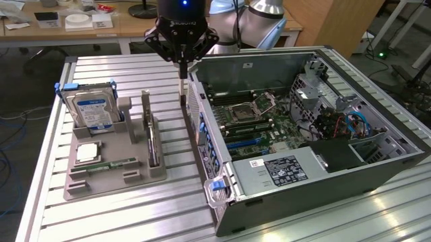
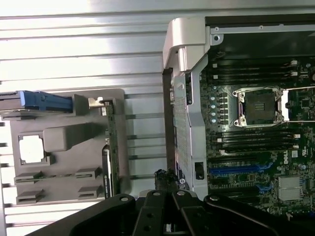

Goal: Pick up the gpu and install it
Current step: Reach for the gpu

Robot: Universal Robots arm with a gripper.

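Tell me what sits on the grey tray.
On the tray: a hard drive upright, a graphics card on edge, a square chip and a memory stick standing on its long edge. The tray surface beneath each is covered.

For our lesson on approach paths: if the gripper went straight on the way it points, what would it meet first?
The shut gripper points straight down. It would likely meet the slatted table in the gap between grey tray and computer case, or the case's rear wall; depth is unclear.

My exterior view looks down at an angle across the tabletop [image 1: 135, 217]. My wrist view faces straight down, closer in. Both share the grey tray [image 1: 104, 177] and open computer case [image 1: 256, 68].
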